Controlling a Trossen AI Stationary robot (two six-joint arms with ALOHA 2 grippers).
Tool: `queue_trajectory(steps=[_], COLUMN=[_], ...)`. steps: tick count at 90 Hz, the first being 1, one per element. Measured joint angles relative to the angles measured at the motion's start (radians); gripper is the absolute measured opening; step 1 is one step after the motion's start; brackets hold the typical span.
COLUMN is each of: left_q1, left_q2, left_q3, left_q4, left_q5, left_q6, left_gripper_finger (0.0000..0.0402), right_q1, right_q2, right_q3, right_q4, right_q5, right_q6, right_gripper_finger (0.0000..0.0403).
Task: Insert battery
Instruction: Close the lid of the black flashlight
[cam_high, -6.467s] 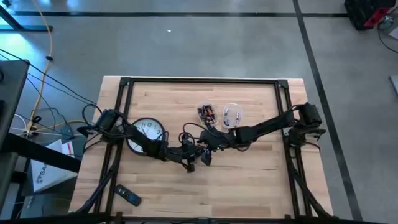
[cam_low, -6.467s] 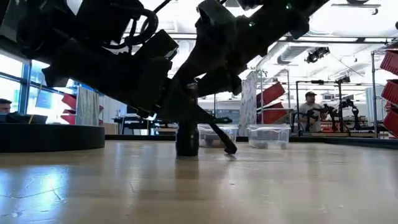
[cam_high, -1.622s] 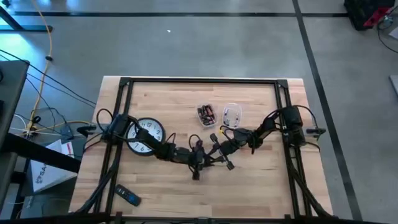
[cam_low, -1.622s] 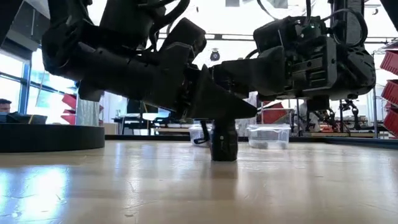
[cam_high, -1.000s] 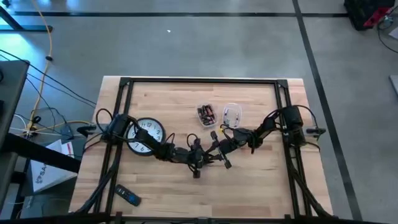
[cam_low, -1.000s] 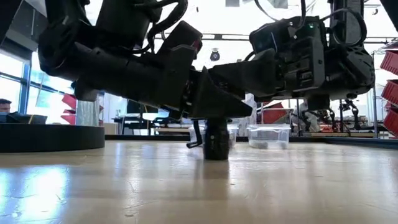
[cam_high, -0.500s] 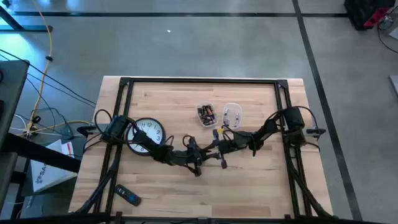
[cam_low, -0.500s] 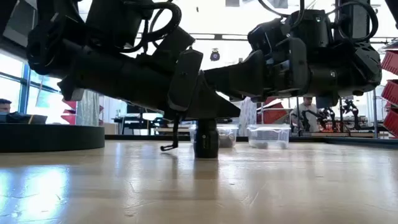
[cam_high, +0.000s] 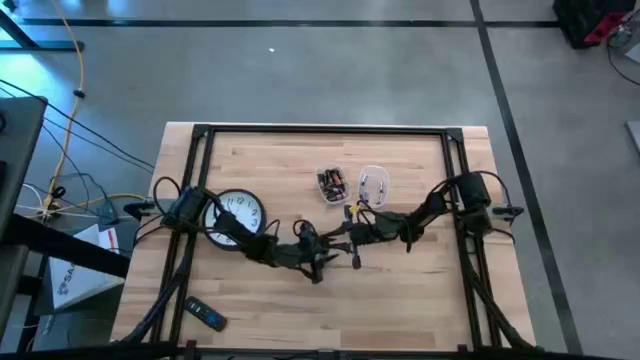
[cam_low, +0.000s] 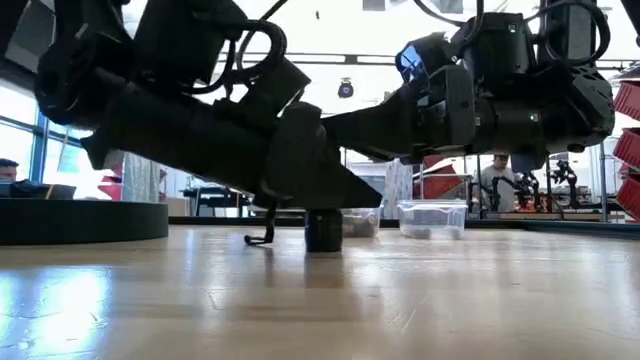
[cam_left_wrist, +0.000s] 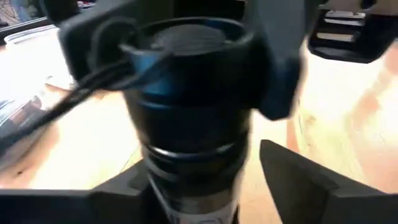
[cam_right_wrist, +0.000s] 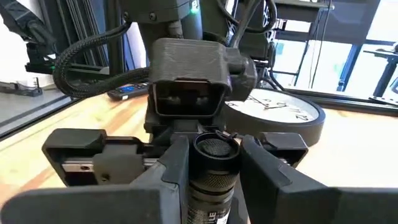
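Note:
A black flashlight (cam_low: 323, 231) stands upright near the table's middle, its base on the wood and its lanyard (cam_low: 262, 238) trailing to the left. My left gripper (cam_high: 316, 262) reaches in from the left and is open around the barrel (cam_left_wrist: 193, 162). From the right, my right gripper (cam_high: 347, 243) is shut on the top part of the flashlight (cam_right_wrist: 213, 163). In the low view both grippers hide everything but the flashlight's foot. My left gripper has the flashlight's barrel (cam_left_wrist: 186, 186) between its two fingers, below the cap, coming slanting down from the table's left. The flashlight stays upright with its base on the table. My right gripper pinches the flashlight just below its top end (cam_right_wrist: 214, 177) between its two fingers (cam_right_wrist: 171, 171), coming slanting down from the table's right.
A round wall clock (cam_high: 238, 212) lies under the left arm. Two clear tubs holding batteries (cam_high: 332, 184) (cam_high: 373, 183) sit just beyond the grippers. A small remote (cam_high: 205, 315) lies at the near left. Black frame rails (cam_high: 320, 130) border the table.
Both grippers have gone together toward the table's left edge with the flashlight between them. The flashlight has slid left along the table, still upright on its base, and its lanyard trails out on the left.

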Motion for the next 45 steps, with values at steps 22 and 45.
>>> queue_trajectory(steps=[22, 45], left_q1=[-0.068, -0.085], left_q2=[-0.090, -0.113], left_q3=[-0.094, -0.159], left_q4=[0.015, 0.091], left_q5=[-0.148, -0.226], left_q6=[-0.014, -0.023], left_gripper_finger=[0.0223, 0.0222], right_q1=[-0.002, -0.003], right_q2=[0.000, 0.000], right_q3=[0.000, 0.023], right_q4=[-0.001, -0.029], right_q5=[-0.016, -0.017], right_q6=[-0.003, -0.002], right_gripper_finger=[0.0075, 0.0075])
